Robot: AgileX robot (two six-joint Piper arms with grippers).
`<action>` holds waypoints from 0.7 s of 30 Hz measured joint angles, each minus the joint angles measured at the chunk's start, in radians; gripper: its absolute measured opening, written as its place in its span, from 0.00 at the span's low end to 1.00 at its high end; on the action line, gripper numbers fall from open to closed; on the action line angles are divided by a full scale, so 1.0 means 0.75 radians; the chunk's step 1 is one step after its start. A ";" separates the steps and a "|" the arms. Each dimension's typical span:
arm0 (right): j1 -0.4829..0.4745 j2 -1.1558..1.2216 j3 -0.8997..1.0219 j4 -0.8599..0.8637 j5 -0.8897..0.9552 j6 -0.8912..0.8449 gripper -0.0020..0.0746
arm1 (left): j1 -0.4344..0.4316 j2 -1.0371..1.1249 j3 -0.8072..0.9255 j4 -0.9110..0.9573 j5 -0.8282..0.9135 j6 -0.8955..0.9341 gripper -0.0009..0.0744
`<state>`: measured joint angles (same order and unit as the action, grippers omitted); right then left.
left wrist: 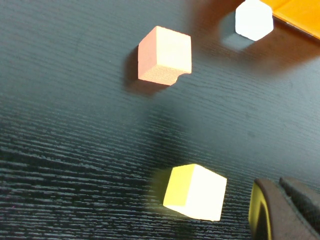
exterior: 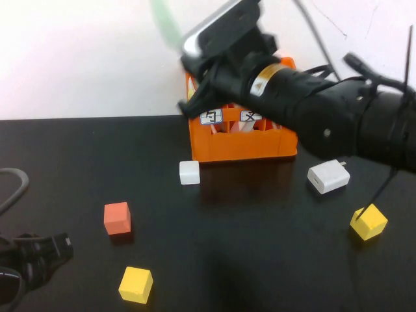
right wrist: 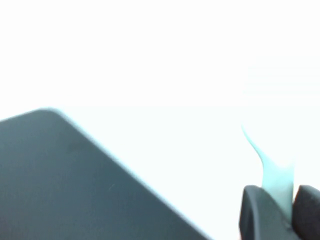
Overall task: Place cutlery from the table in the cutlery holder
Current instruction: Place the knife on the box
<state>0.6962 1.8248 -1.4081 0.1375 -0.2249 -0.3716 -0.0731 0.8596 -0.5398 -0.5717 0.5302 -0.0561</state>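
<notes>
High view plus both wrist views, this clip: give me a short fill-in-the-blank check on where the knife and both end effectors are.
1. The right end effector, raised above the orange cutlery holder, is shut on the mint-green ____.
2. The left end effector is parked low near the ____ cube.
3. The white cube sits on the black ____, just in front of the holder.

Missing words: knife; yellow; table

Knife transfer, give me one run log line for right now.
right claw: shut on knife, raised over crate | left claw: parked near-left, low over table

Black table with orange crate, cubes, white charger.
</notes>
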 joint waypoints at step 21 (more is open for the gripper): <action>-0.313 0.006 0.000 0.205 -0.190 -0.114 0.18 | 0.000 0.000 0.000 -0.009 0.000 0.000 0.01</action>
<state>0.4612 1.8292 -1.4081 0.2914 -0.3672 -0.4569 -0.0731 0.8596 -0.5398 -0.5781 0.5302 -0.0561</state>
